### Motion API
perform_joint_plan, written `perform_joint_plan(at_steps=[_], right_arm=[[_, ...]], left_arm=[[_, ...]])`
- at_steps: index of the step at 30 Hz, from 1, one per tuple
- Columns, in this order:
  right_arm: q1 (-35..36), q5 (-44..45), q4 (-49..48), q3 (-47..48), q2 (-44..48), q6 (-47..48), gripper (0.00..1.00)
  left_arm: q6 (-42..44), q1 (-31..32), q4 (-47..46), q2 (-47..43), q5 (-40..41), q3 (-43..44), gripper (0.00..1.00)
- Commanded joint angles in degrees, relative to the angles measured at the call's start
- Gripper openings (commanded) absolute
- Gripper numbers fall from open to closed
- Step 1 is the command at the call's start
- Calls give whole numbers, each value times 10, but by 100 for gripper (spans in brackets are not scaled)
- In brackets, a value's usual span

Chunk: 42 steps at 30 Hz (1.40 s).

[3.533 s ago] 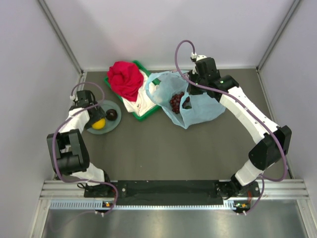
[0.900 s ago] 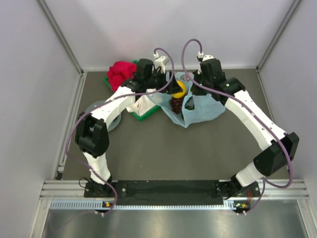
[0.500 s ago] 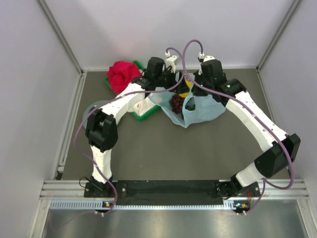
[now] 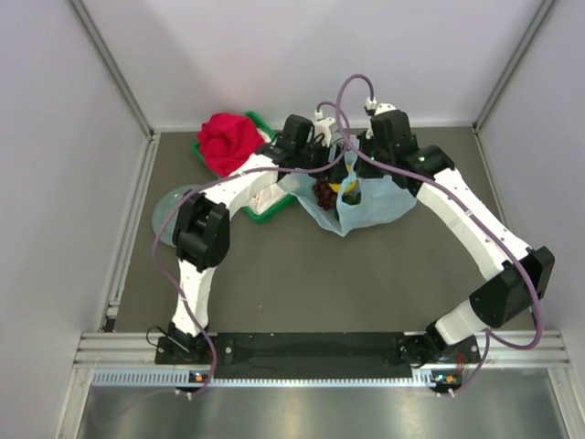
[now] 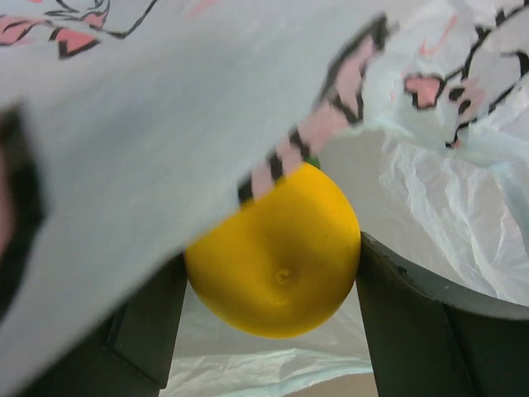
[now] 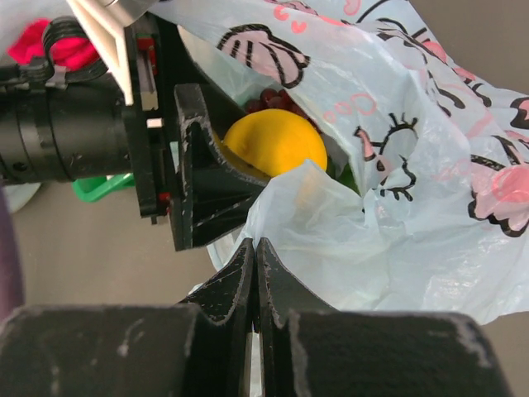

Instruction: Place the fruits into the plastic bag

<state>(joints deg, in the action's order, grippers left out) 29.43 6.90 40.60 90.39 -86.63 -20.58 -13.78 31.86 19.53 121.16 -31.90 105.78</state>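
Dropping step: left fingers hold the citrus in the plastic bag mouth, right fingers pinched shut on its rim; next move probably needs left opening.

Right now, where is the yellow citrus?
Top view, far centre: the left claw holds the citrus at the mouth of the plastic bag, beside the grapes.

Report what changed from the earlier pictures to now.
The left pincer carried the citrus from the plate rightward into the mouth of the plastic bag and grips it there. The right pincer stayed shut on the bag's rim; the grapes stayed inside.
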Motion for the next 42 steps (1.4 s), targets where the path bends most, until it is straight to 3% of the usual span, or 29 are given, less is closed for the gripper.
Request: perform_joint_plan(at_steps=[1, 6, 15, 30, 37, 42], right_arm=[[-5, 0, 15, 30, 5, 12, 0], [-5, 3, 28, 34, 5, 15, 0], [-6, 8, 36, 39, 1, 26, 0], [-5, 7, 28, 51, -10, 37, 0], [-6, 22, 32, 51, -13, 30, 0], [-5, 34, 34, 52, -16, 22, 0]], left_arm=[[-3, 0, -40, 12, -23, 25, 47], [-42, 0, -122, 38, -42, 32, 48], [-75, 0, -163, 86, -77, 65, 54], [-40, -1, -122, 73, -56, 52, 91], [-34, -1, -125, 54, -48, 44, 99], [-26, -2, -130, 38, -47, 40, 99]])
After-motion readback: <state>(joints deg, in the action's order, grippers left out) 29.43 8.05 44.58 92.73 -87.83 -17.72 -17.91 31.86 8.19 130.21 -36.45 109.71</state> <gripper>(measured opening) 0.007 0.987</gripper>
